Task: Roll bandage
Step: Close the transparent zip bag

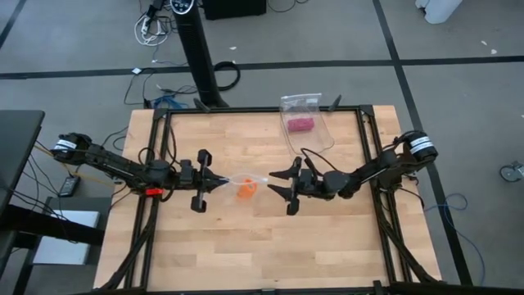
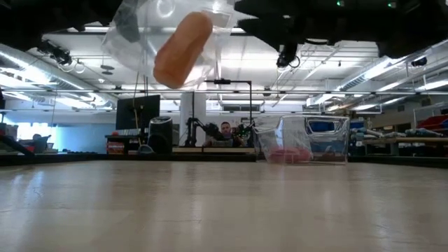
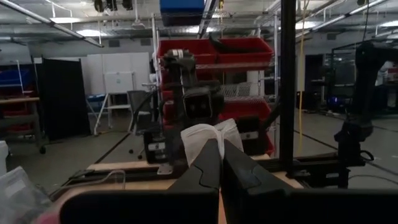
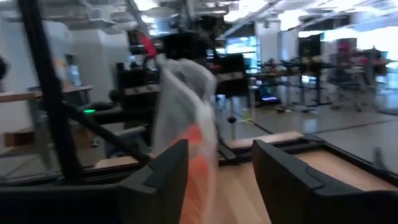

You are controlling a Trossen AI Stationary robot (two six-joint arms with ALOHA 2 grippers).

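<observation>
At centre-left of the overhead frame, my left claw point(image 1: 214, 182) is pinching one edge of a clear bag point(image 1: 237, 182) in mid-air. The orange bandage point(image 1: 246, 190) is hanging inside it, at frame centre. To its right, my right claw point(image 1: 281, 183) is standing open, holding nothing. I judge I should re-grip the bag's free edge before tipping the bandage out.

The bandage point(image 4: 194, 163) is blurred behind the clear bag point(image 4: 180, 106); at 12 o'clock the low view cuts the bag.
</observation>
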